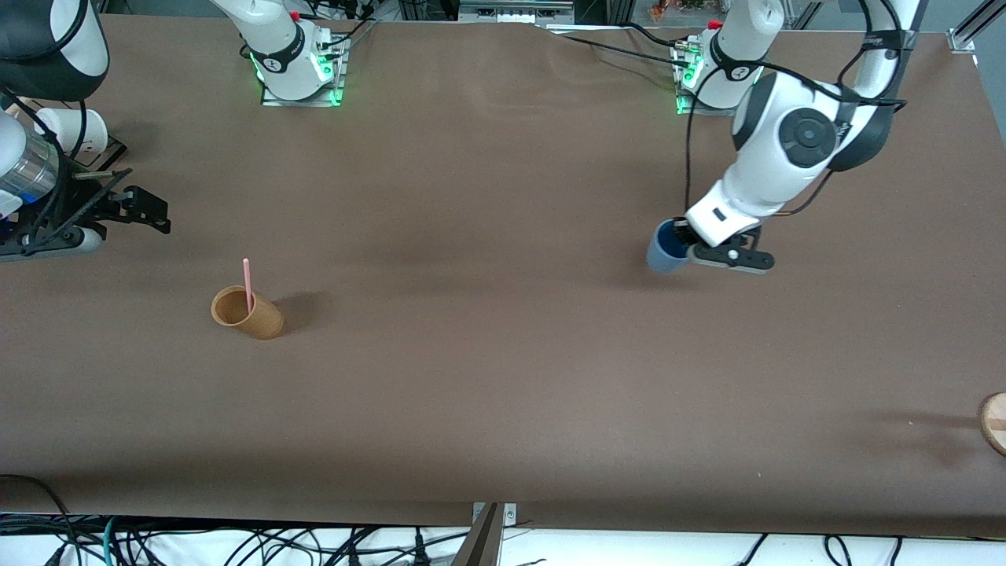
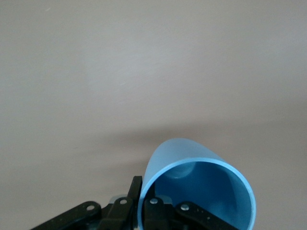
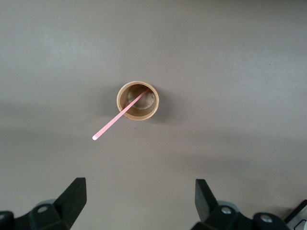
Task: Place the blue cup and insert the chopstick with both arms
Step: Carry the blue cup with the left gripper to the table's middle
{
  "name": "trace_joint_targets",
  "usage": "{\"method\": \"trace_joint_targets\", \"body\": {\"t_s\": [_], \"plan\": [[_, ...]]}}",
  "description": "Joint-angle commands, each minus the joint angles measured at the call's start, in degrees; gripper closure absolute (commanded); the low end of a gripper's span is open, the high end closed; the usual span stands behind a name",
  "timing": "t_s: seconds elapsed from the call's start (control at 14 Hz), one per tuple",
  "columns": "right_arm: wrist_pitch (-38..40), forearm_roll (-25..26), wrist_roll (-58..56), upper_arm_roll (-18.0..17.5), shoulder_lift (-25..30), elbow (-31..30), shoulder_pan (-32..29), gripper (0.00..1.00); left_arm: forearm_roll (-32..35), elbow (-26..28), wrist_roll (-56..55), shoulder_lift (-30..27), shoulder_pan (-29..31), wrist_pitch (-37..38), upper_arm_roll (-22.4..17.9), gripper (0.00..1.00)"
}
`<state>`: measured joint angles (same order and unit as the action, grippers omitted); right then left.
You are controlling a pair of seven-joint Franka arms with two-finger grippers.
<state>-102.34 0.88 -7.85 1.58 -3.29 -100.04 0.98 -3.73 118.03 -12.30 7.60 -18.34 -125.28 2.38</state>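
My left gripper (image 1: 695,250) (image 2: 142,199) is shut on the rim of the blue cup (image 1: 665,250) (image 2: 178,152), one finger inside the wall and one outside. The cup hangs tilted, low over the table at the left arm's end; its base does not touch. The pink chopstick (image 1: 247,284) (image 3: 117,117) leans inside a tan-brown cup (image 1: 248,313) (image 3: 138,100) that stands toward the right arm's end. My right gripper (image 1: 148,211) (image 3: 139,189) hangs open and empty in the air near that end, with the brown cup in its wrist view.
A white cup (image 1: 81,130) sits on a black stand at the right arm's end of the table. A round wooden piece (image 1: 993,422) lies at the edge of the left arm's end. Brown tabletop (image 1: 487,314) spreads between the two cups.
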Motion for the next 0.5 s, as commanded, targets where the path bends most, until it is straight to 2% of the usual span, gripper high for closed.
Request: {"method": "trace_joint_targets", "body": {"t_s": [0.0, 0.43], "plan": [[0.65, -0.53, -0.32, 0.09, -0.58, 1.17, -0.10, 0.00, -0.93, -15.42, -7.97, 10.13, -6.07, 6.52, -0.53, 1.00], [0.65, -0.61, -0.32, 0.09, -0.67, 1.17, -0.10, 0.00, -0.75, -33.45, -23.71, 26.12, -17.59, 6.97, -1.06, 1.00]]}}
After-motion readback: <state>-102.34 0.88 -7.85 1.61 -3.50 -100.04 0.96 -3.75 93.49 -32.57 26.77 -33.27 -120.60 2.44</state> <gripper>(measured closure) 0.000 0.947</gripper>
